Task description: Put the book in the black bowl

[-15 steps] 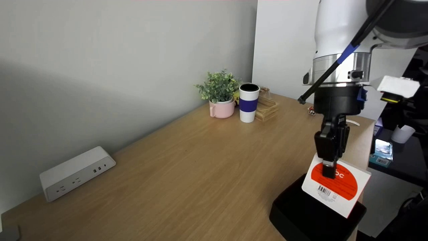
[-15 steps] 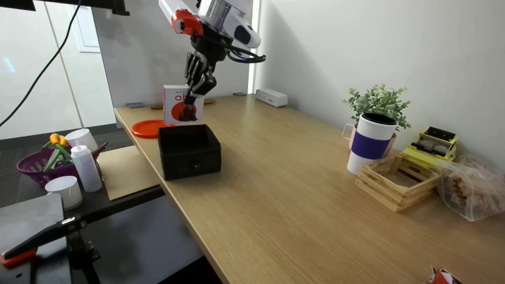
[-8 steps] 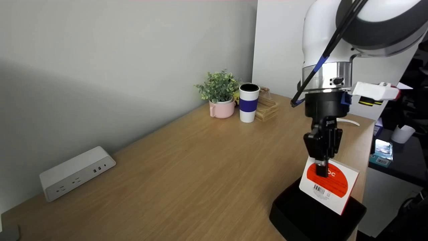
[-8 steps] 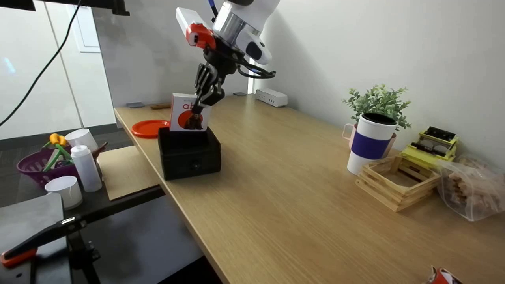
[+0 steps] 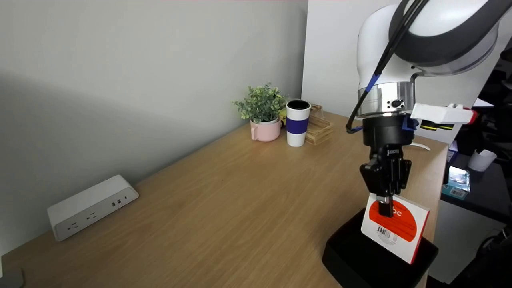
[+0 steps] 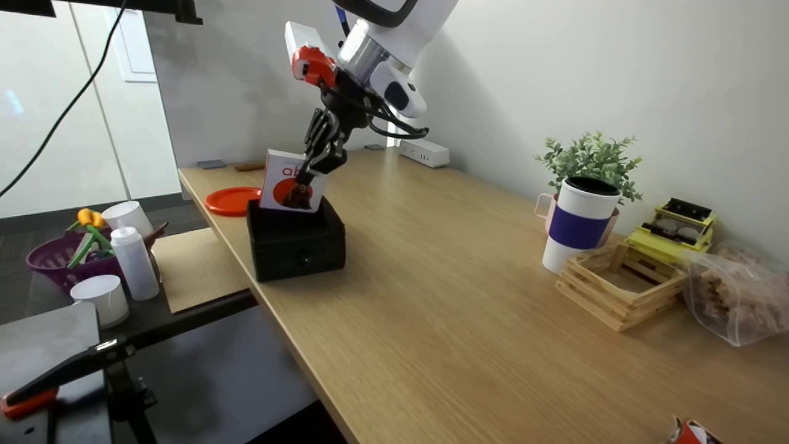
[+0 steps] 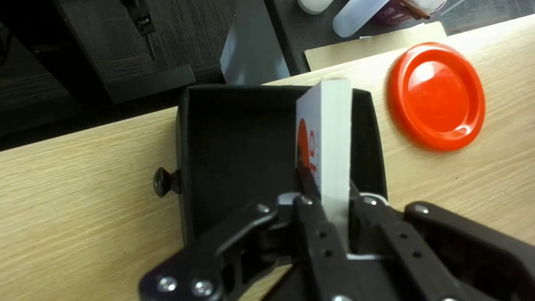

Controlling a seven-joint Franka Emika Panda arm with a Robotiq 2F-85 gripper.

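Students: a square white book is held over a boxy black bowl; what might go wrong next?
The tilted square white book might catch the rim of the boxy black bowl. The black pincer grips it only near its top, so it may swivel. The bowl sits near the edge of the wooden table, so a push might topple it.
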